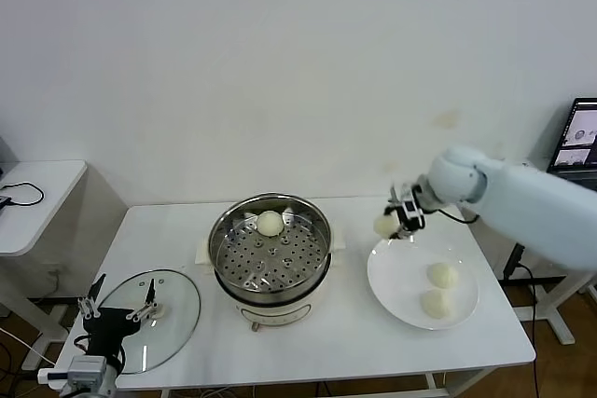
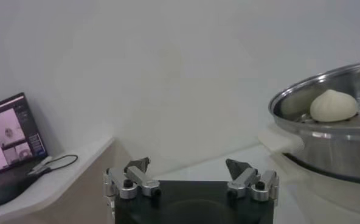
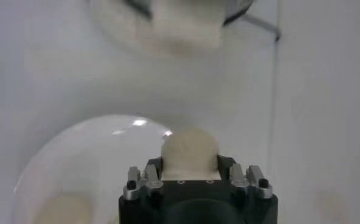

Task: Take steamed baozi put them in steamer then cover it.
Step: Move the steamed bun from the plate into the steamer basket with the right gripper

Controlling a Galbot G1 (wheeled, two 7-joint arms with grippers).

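The white table [image 1: 345,342] carries the steamer [image 1: 270,247], standing upright with its mouth facing up and one baozi [image 1: 270,223] at the far side of its tray. The glass cover [image 1: 149,320] lies flat left of the steamer, under the released left gripper [image 1: 118,307]. Right of the steamer, the plate [image 1: 396,272] holds two baozi [image 1: 442,275]. Between steamer and plate, raised, the right gripper [image 1: 396,221] is clenched on a fourth bun [image 1: 385,225].

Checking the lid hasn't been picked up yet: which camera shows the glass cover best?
The head view: the cover lies flat on the table left of the steamer, handle visible. Neither wrist view shows it.
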